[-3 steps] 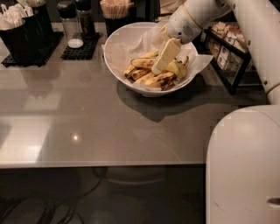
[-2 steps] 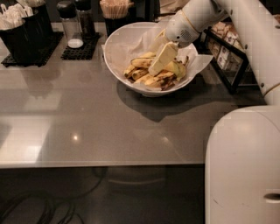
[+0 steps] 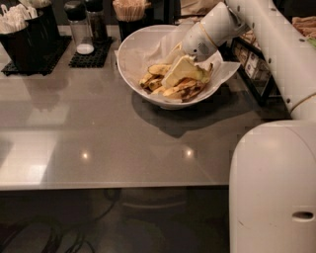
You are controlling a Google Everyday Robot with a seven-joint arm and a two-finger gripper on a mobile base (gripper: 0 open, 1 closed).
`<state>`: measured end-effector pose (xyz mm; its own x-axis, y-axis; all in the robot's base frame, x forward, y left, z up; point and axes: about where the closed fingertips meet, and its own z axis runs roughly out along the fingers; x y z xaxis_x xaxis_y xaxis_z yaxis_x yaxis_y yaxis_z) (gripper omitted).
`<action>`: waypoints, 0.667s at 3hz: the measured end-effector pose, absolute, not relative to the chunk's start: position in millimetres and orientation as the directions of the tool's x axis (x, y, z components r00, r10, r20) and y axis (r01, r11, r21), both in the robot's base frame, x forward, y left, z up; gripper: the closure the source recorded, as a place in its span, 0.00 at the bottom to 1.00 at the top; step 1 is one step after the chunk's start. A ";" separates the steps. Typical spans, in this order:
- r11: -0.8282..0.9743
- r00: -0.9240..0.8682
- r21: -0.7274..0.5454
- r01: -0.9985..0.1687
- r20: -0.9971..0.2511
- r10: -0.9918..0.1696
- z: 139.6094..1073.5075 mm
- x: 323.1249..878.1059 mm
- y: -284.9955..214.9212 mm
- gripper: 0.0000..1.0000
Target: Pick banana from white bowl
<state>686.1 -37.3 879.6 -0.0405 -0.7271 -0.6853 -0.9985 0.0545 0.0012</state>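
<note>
The white bowl point(image 3: 133, 62) stands on the grey table toward the back, lined with crinkled white paper. Several brown-spotted bananas point(image 3: 154, 79) lie in a heap inside it. My gripper point(image 3: 174, 74) reaches down into the bowl from the upper right, on a white wrist point(image 3: 207, 34). Its pale tip rests on top of the banana heap near the middle of the bowl. It covers part of the bananas under it.
The grey table point(image 3: 98, 143) stretches to the front. At the back stand a black holder with white utensils point(image 3: 22, 34), two shakers point(image 3: 81, 27) on a black mat, and a cup of wooden sticks point(image 3: 131, 12). A black rack point(image 3: 254, 62) is right of the bowl. My white base point(image 3: 274, 188) fills the front right.
My gripper has moved a little to the left and lower, deeper into the bowl onto the bananas. The bowl has stayed in place.
</note>
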 end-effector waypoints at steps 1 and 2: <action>0.063 -0.067 0.031 -0.998 -0.689 -0.722 864.0 687.9 -35.4 0.37; 0.066 -0.074 0.038 -0.997 -0.690 -0.720 864.5 687.8 -35.7 0.39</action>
<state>687.8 -35.7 864.5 -0.0744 -0.7199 -0.6901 -0.9971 0.0664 0.0382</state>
